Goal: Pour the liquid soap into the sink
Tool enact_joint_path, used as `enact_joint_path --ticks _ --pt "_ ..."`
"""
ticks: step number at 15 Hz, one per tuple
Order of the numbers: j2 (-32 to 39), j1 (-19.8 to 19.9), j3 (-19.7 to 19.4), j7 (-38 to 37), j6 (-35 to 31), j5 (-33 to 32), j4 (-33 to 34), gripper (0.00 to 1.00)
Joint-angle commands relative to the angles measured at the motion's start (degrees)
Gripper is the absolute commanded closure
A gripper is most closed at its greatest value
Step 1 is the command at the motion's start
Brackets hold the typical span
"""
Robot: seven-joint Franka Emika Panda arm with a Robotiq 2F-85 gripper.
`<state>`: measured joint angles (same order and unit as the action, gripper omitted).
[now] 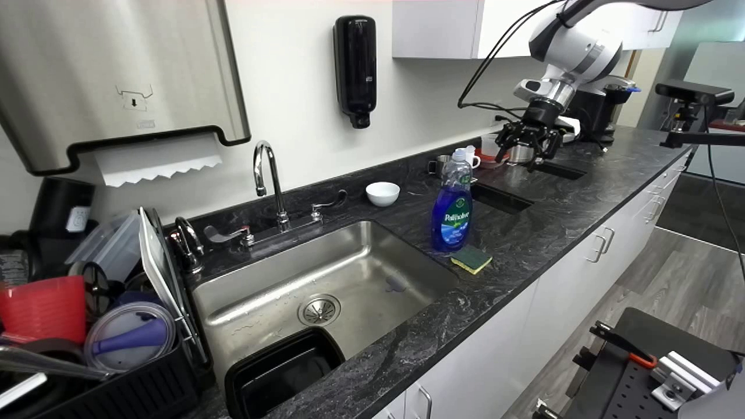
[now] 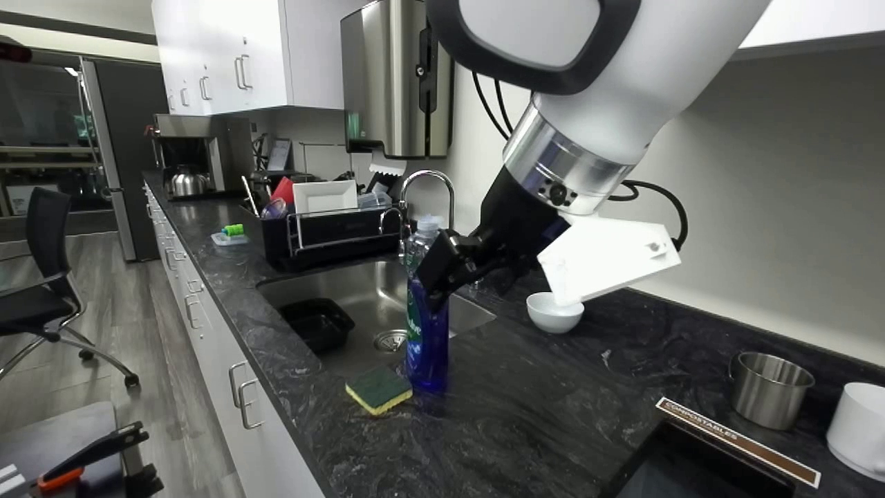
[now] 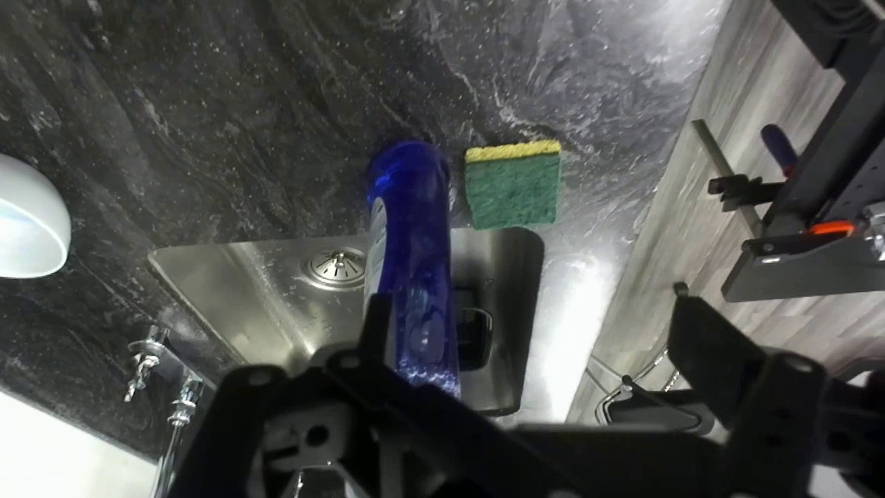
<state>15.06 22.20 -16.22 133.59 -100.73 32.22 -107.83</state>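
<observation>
The liquid soap, a clear bottle of blue liquid with a green label and pale cap, stands upright on the countertop beside the sink. It shows in both exterior views (image 1: 451,218) (image 2: 429,349) and the wrist view (image 3: 413,235). The stainless steel sink (image 1: 372,308) has a round drain and chrome faucet; it also shows in an exterior view (image 2: 373,277) and the wrist view (image 3: 221,273). My gripper (image 1: 520,156) is open and empty, apart from the bottle at about its upper height. It hides part of the bottle in an exterior view (image 2: 442,277). The wrist view shows its fingers wide apart (image 3: 546,342).
A green-yellow sponge (image 1: 471,259) lies against the bottle's base. A white bowl (image 1: 382,194) sits near the wall. A black tub (image 1: 285,372) is in the sink, and a full dish rack (image 1: 116,384) stands beyond. A metal cup (image 2: 771,391) and counter cutouts (image 1: 500,199) lie behind the bottle.
</observation>
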Motion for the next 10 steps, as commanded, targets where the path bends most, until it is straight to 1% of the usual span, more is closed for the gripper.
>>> enact_joint_path --ticks 1,4,9,10 --pt "-0.93 1.8 0.0 2.83 2.77 -5.67 0.36 0.0" --pt "-1.31 3.35 -0.52 6.49 6.14 -9.37 0.52 0.0" --pt "-1.84 4.56 -0.54 21.05 12.19 -13.53 0.2 0.0" --pt "-4.76 10.6 10.48 16.18 13.08 -15.45 0.11 0.0"
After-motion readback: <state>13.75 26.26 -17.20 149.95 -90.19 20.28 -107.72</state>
